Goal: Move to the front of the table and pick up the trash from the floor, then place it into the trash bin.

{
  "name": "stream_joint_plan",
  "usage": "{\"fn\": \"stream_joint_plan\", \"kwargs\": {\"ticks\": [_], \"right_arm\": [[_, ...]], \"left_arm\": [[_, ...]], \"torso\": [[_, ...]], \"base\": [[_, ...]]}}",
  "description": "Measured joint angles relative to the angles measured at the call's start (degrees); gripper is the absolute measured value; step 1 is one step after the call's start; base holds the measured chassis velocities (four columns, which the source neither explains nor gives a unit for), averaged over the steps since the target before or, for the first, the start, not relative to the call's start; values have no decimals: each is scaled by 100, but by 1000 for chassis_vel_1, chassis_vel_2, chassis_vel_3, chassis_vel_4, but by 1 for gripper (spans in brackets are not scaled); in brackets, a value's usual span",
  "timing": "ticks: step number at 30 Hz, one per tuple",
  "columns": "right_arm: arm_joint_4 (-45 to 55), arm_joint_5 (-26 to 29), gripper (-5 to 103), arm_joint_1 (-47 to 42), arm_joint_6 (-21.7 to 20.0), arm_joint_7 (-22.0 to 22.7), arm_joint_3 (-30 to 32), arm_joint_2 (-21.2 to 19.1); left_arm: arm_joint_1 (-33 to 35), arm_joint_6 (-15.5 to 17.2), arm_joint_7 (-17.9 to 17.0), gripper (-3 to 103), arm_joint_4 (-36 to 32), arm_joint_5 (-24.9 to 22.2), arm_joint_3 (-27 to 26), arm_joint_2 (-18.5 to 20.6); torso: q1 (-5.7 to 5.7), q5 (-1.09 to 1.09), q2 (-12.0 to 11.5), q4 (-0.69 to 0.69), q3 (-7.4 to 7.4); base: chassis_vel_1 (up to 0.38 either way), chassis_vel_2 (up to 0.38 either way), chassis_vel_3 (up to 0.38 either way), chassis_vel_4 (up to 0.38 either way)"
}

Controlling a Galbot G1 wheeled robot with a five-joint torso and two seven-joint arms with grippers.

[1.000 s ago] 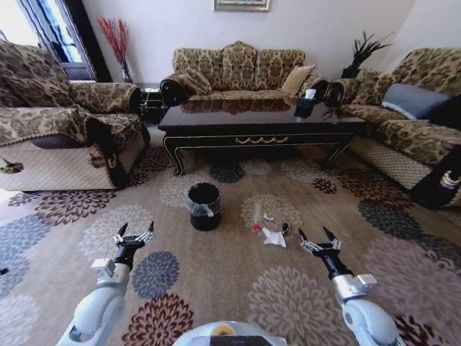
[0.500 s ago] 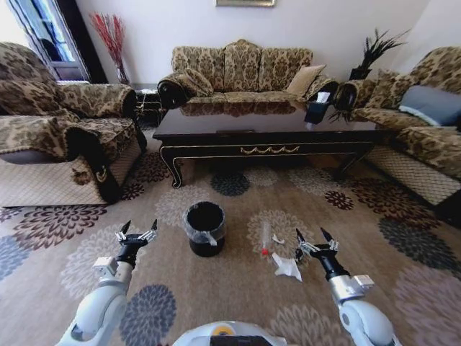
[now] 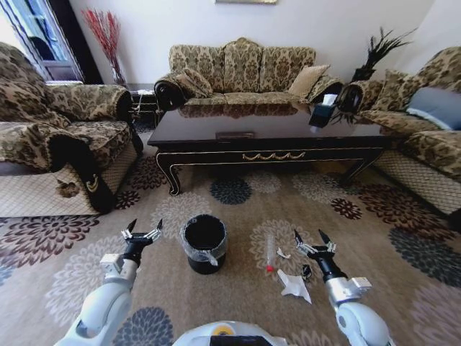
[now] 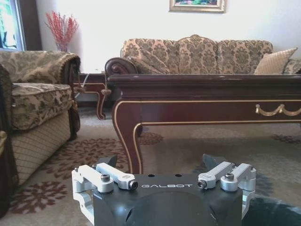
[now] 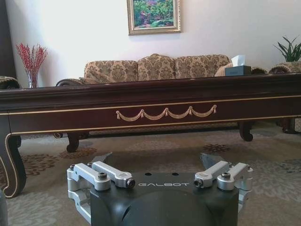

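Floor (image 3: 238, 216): beige-brown carpet, large round flower medallions in cream, maroon, grey and dark blue.
Table (image 3: 266, 133): long, low, dark glossy wood; its top mirrors the sofa behind; a gold scroll swag sits on the front rail, over curved legs.
Trash bin (image 3: 204, 244): small black cylinder, a greyish crinkled liner folded over the rim; stands on the carpet between the grippers, nearer the left one.
Trash (image 3: 294, 284): crumpled white paper scraps and a small clear bottle with a red cap, on the carpet just right of the bin; one small dark piece beside the right gripper is hard to make out.
Left gripper (image 3: 141, 233): held above the carpet left of the bin, fingers spread, holding nothing.
Right gripper (image 3: 311, 242): fingers spread apart, holding nothing, held high, to the right of the scraps.
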Motion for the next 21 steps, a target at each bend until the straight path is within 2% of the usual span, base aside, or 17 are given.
{"fn": "stream_joint_plan", "kwargs": {"ticks": [2, 6, 7, 11, 12, 15, 17, 18, 21], "right_arm": [[-16, -2, 100, 3, 23, -7, -9, 5], [-2, 15, 100, -11, 83, -53, -38, 49], [-2, 15, 100, -11, 83, -53, -38, 49], [-17, 4, 100, 7, 109, -58, -91, 48], [-17, 4, 100, 7, 109, -58, -91, 48], [-114, -1, 100, 163, 107, -34, -256, -79], [-169, -6, 100, 198, 105, -11, -308, -92], [-169, -6, 100, 198, 105, -11, -308, -92], [-212, -24, 100, 224, 105, 2, -351, -41]], "left_arm": [[-62, 96, -41, 100, -27, -104, 74, 55], [-401, 612, -346, 100, -117, -1079, 390, 328], [-401, 612, -346, 100, -117, -1079, 390, 328], [-801, 1309, -754, 100, -107, -1967, 680, 669], [-801, 1309, -754, 100, -107, -1967, 680, 669], [-843, 1718, -977, 100, -53, -2324, 732, 769], [-951, 2095, -1218, 100, -7, -2639, 790, 879], [-951, 2095, -1218, 100, -7, -2639, 790, 879], [-1148, 2529, -1552, 100, 80, -3176, 840, 1025]], "torso": [[0, 0, 0, 0, 0], [1, -1, 0, -2, 2], [1, -1, 0, -2, 2], [0, -1, 0, -6, 1], [0, -1, 0, -6, 1], [0, -2, 0, 3, 2], [0, -1, 0, 1, 2], [0, -1, 0, 1, 2], [0, -1, 0, -3, 2]], "base": [[0, 0, 0, 0], [0, 0, 0, 0], [0, 0, 0, 0], [0, 0, 0, 0], [0, 0, 0, 0], [0, 0, 0, 0], [0, 0, 0, 0], [0, 0, 0, 0], [0, 0, 0, 0]]}}
